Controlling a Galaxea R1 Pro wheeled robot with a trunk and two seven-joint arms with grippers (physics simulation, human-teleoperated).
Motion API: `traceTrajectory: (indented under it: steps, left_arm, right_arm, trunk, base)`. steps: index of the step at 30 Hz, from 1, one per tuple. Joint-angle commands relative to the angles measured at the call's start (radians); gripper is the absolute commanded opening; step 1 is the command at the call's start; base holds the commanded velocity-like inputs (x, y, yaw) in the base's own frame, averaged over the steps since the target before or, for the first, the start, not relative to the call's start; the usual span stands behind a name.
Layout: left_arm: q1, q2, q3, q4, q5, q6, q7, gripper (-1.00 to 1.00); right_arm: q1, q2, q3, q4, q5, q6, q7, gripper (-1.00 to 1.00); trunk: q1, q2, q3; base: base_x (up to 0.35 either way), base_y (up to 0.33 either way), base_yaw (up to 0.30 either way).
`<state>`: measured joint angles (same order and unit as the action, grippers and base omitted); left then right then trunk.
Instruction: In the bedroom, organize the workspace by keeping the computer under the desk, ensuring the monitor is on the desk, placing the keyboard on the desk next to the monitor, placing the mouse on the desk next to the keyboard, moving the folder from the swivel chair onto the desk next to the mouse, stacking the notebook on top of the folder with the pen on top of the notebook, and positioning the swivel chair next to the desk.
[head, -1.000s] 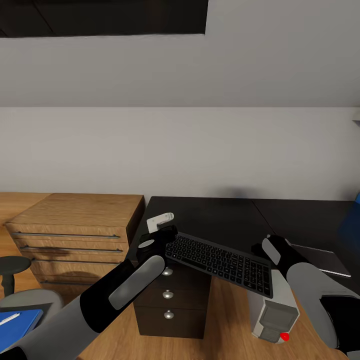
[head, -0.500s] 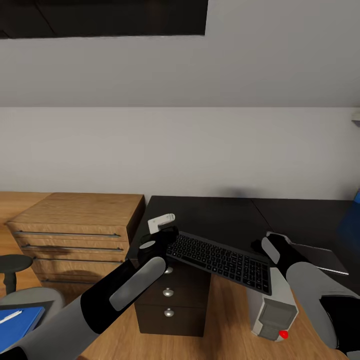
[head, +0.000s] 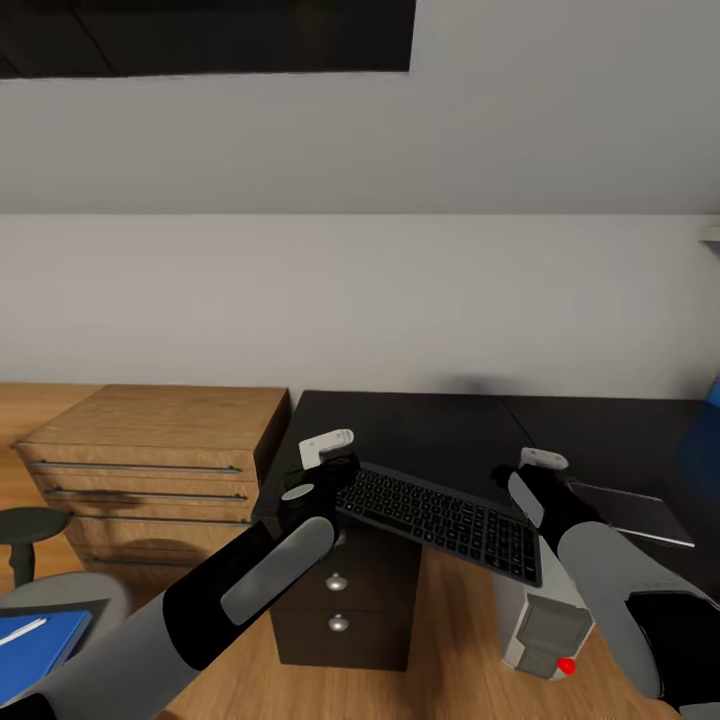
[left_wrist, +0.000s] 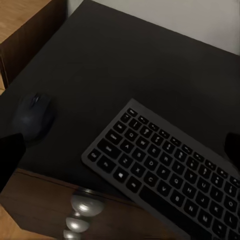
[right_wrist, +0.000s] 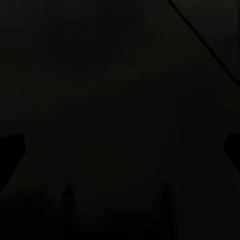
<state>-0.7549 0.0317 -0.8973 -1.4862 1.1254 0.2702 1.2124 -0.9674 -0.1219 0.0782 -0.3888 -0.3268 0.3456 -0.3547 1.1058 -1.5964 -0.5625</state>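
Two arms are raised over the front of the black desk (head: 440, 420). The keyboard (head: 440, 513) is seen lying slantwise across the desk's front edge, one end over the front left corner and the other end jutting out past the edge, above the computer (head: 545, 625) standing on the floor below. The left gripper (head: 318, 470) is placed at the keyboard's left end; in the left wrist view its fingers (left_wrist: 10, 157) are spread wide to either side of the keyboard (left_wrist: 170, 172). A mouse (left_wrist: 34, 115) is seen on the desk near the front left corner, just beside the keyboard. The right gripper (head: 530, 475) is held at the keyboard's right end; whether its jaws are parted cannot be told. A wooden dresser (head: 150, 450) stands beside the desk's left edge. A blue folder (head: 35, 645) is visible at lower left.
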Motion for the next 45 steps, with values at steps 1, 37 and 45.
traceTrajectory:
  steps: [1,37,45]
  left_arm:
    - [-0.001,0.001,-0.001,-0.001,0.001,0.010,0.006,1.00]
    - [-0.001,-0.003,-0.098,0.003,0.012,0.015,-0.002,1.00]
    - [-0.001,-0.003,-0.098,0.004,0.020,0.015,-0.002,1.00]
  right_arm:
    - [0.000,-0.001,0.008,-0.002,-0.006,0.006,-0.007,1.00]
    - [0.001,0.001,0.010,-0.008,0.006,-0.078,-0.006,1.00]
    - [0.001,0.000,0.009,-0.007,0.006,-0.095,-0.009,1.00]
  trunk:
    - [0.000,-0.001,-0.001]
    - [0.000,-0.001,-0.001]
    - [0.000,-0.001,-0.001]
  base:
    - [-0.164,0.000,0.000]
    - [-0.063,0.000,0.000]
    - [0.000,0.000,0.000]
